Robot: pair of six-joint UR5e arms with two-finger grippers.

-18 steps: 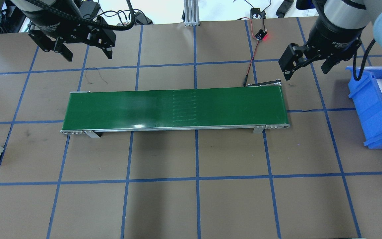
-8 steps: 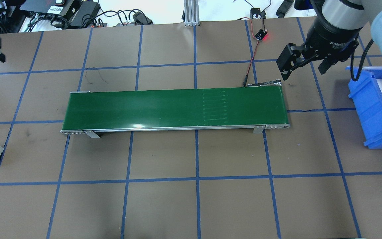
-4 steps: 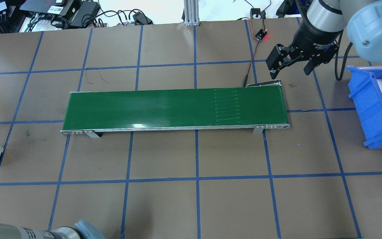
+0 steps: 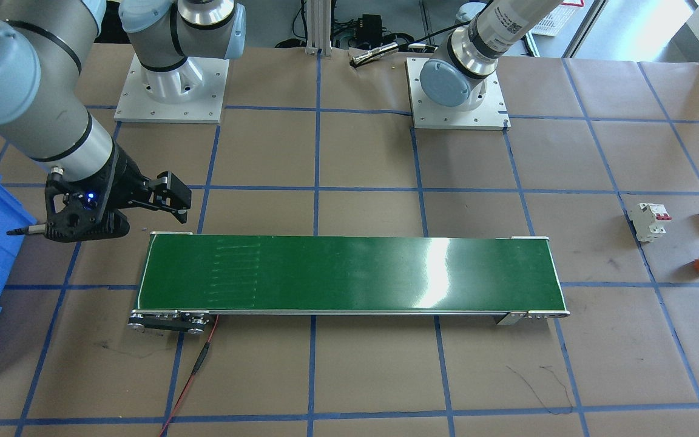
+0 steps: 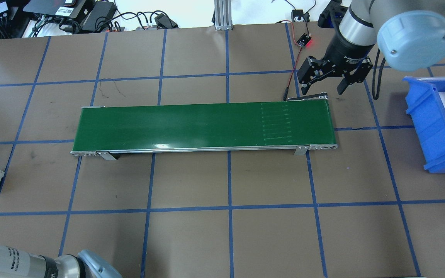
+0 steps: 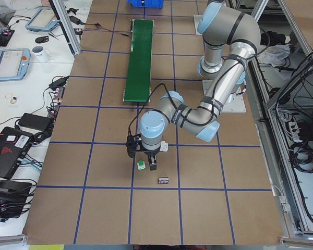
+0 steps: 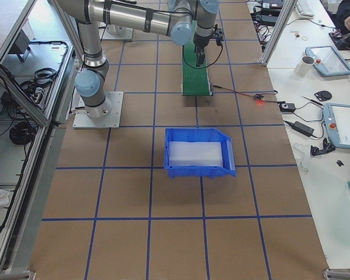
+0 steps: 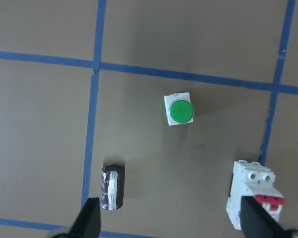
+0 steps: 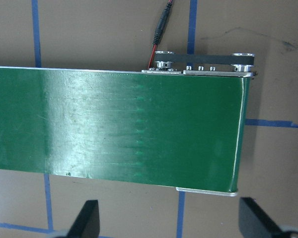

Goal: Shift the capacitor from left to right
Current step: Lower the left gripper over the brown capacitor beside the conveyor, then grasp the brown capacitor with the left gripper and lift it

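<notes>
Capacitor (image 8: 112,187) lies on its side on the brown table (image 8: 198,39) at my left end, dark brown sleeve w/ a pale stripe, just beside a blue tape line (image 8: 91,124) and well apart from the conveyor (image 5: 203,125). L gripper (image 8: 169,213) hangs above that spot, jaws spread wide, released; in L wrist view the capacitor sits just inside the finger (image 8: 89,223) at the view's left edge, and I can't tell if they touch. Green-capped push-button (image 8: 180,110) stands near the middle of that view, white breaker (image 8: 253,194) w/ red switches lies by the other finger. All three parts are apart from each other. R gripper (image 5: 321,92) hovers over the belt's corner nearest my base at my right end, jaws wide apart too, released; R wrist view looks down on the belt end and a red wire (image 9: 152,54) by its roller bracket. Blue bin (image 5: 435,127), white inside, sits on the table beyond that end, apart from the belt
</notes>
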